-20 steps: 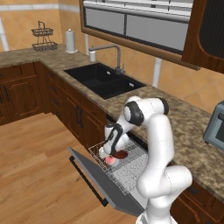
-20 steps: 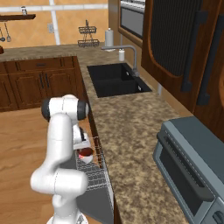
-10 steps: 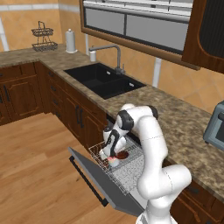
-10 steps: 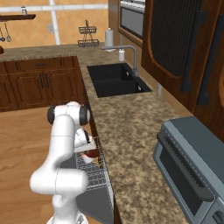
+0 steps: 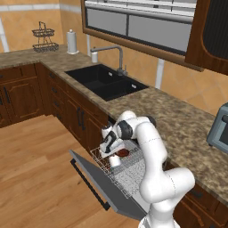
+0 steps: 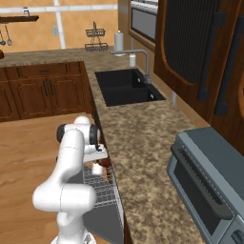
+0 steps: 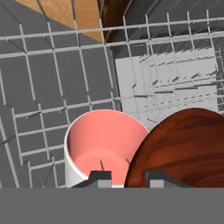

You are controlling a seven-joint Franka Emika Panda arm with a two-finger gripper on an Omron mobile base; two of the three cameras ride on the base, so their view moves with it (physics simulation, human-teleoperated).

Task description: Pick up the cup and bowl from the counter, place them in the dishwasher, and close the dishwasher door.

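Gripper (image 7: 127,177) slightly parted, astride the bowl (image 7: 183,148) rim beside the cup (image 7: 103,146).

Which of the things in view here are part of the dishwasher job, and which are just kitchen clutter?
Part of the job:
cup, in the rack
bowl, beside it in the rack
dishwasher rack
dishwasher door, dropped open
counter
gripper, above cup and bowl

Just lying about:
sink
tap
paper towel roll
wire basket
toaster oven
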